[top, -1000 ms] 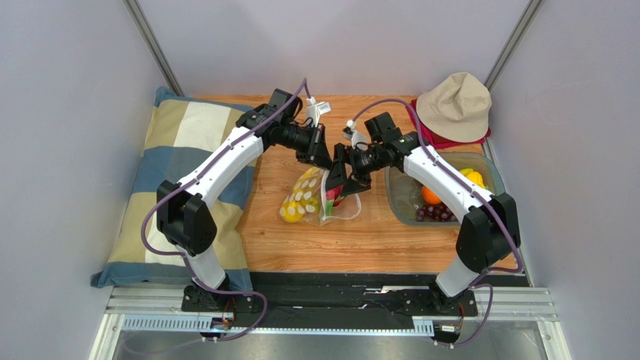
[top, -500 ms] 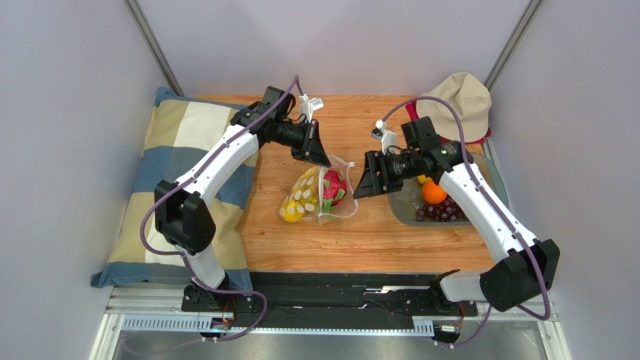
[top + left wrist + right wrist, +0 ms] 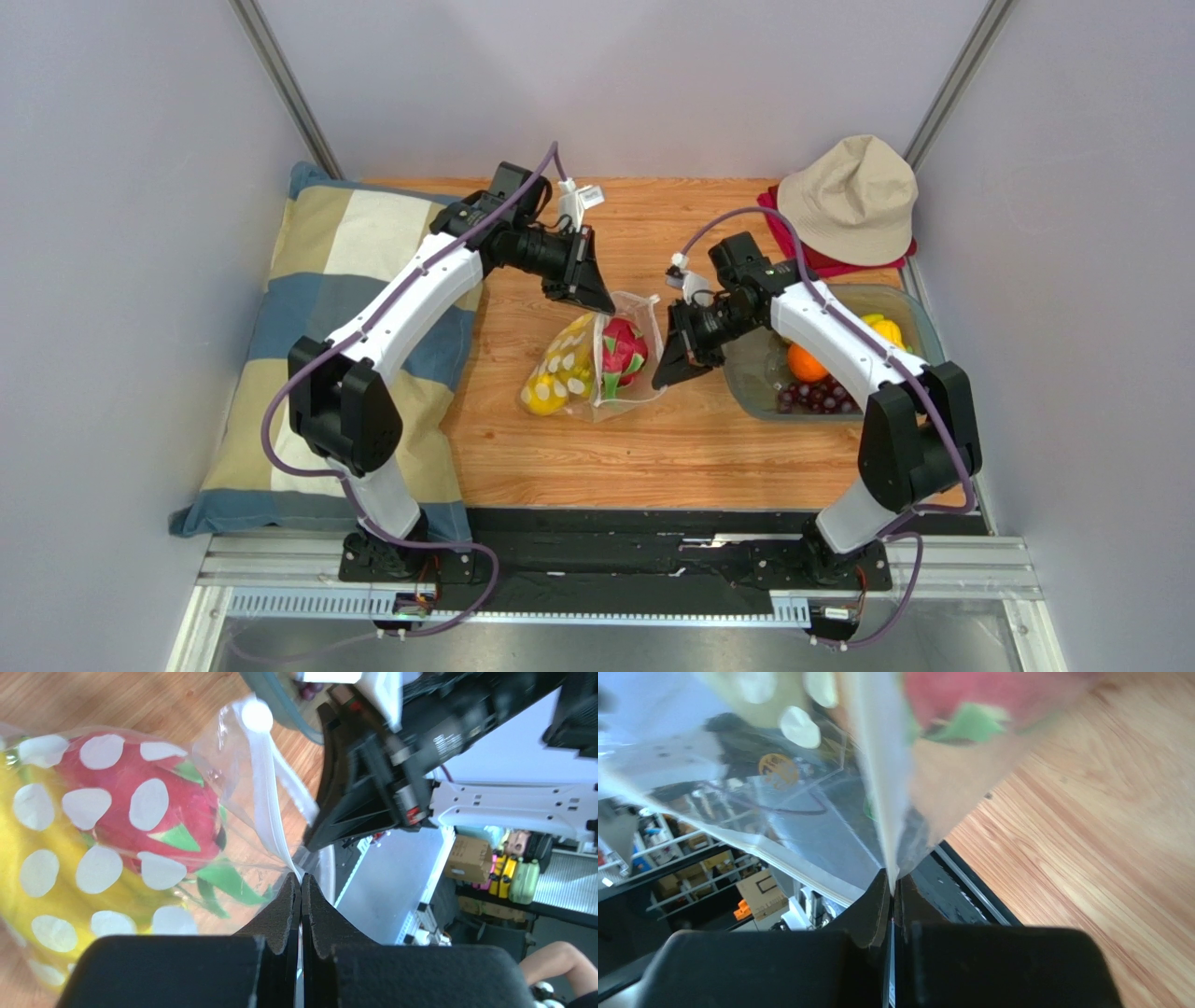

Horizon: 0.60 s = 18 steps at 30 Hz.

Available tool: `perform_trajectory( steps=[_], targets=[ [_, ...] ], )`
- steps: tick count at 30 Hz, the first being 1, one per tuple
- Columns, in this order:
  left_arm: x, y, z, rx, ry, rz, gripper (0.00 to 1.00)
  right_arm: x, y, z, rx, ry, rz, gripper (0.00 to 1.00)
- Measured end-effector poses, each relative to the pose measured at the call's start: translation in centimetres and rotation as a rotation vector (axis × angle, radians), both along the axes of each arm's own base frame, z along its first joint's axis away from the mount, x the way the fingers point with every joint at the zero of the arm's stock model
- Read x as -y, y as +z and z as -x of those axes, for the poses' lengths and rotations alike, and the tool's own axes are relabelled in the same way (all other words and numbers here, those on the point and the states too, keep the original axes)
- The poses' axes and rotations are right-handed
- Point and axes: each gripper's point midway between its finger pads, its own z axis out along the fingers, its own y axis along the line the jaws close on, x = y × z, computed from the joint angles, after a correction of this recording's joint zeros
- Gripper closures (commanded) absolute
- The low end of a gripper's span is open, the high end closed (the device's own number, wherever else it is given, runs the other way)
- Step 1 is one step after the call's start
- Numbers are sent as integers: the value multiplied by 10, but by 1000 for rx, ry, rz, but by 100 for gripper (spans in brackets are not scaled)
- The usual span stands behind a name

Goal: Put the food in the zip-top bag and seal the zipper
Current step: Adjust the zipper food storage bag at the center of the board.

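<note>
We see a robotics lab's test booth: grey partition walls [image 3: 112,210] around a wooden tabletop [image 3: 673,448], an aluminium mounting rail [image 3: 589,611], storage shelves [image 3: 657,855] beyond.

No readable text — anywhere.

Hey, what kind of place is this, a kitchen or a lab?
Probably a robot test booth in a lab: plain grey panels enclose a wooden table, the left arm and right arm stand on a metal frame, and the left wrist view shows stored boxes beyond.
</note>
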Motion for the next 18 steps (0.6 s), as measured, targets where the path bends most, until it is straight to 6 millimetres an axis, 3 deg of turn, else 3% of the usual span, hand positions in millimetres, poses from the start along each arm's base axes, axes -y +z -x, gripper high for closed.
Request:
perform_trajectory(
  steps=[5, 10, 14, 18],
  targets=[
    [-11, 3, 10, 28, -16, -44, 100, -2, 48, -8, 61, 0, -169, 100],
    [-21, 26, 14, 104, -22, -77, 100, 6, 104, -3, 230, 26, -278, 100],
    [-25, 25, 17, 109, -23, -102, 100, 6, 110, -4, 258, 96, -280, 100],
    [-24, 13, 18, 88, -20, -124, 100, 8, 78, -18, 176, 148, -202, 100]
  ],
)
